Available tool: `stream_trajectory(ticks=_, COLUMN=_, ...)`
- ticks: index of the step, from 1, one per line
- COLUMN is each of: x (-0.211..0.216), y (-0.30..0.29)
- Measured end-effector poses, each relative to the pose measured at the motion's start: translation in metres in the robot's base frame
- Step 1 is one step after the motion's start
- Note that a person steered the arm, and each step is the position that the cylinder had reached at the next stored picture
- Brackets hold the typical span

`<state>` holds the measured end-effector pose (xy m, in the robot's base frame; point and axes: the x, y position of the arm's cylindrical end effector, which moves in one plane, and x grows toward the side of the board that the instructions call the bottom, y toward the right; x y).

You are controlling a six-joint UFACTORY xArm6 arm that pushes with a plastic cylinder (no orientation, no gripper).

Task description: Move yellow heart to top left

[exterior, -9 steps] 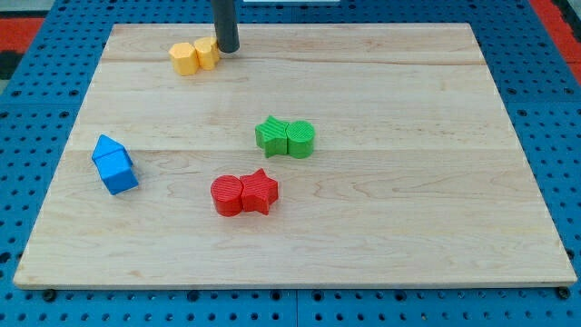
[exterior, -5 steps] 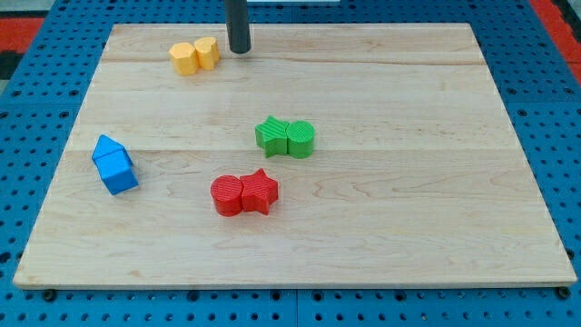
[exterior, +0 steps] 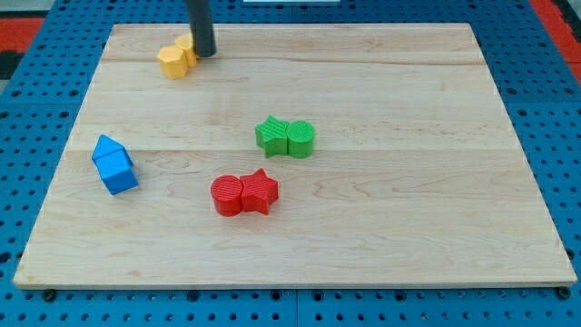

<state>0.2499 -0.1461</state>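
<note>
Two yellow blocks lie touching near the view's top left. The yellow heart (exterior: 187,48) is the right one, partly hidden behind my rod. The other yellow block (exterior: 171,62) sits at its lower left; its shape looks hexagonal. My tip (exterior: 203,53) touches the heart's right side.
A green star (exterior: 270,134) and a green cylinder (exterior: 300,139) touch at the board's middle. A red cylinder (exterior: 227,194) and a red star (exterior: 260,191) touch below them. Two blue blocks (exterior: 114,164) sit together at the view's left. The wooden board (exterior: 408,182) lies on a blue pegboard.
My tip swung right away from the yellow blocks, then came back left and pushed them. The yellow pair has slid to the left and turned a little.
</note>
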Motion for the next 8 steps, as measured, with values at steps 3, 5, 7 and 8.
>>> stream_trajectory(ticks=3, x=-0.032, y=-0.053)
stream_trajectory(ticks=5, x=-0.012, y=-0.049)
stream_trajectory(ticks=7, x=0.021, y=-0.065)
stream_trajectory(ticks=8, x=0.023, y=-0.065)
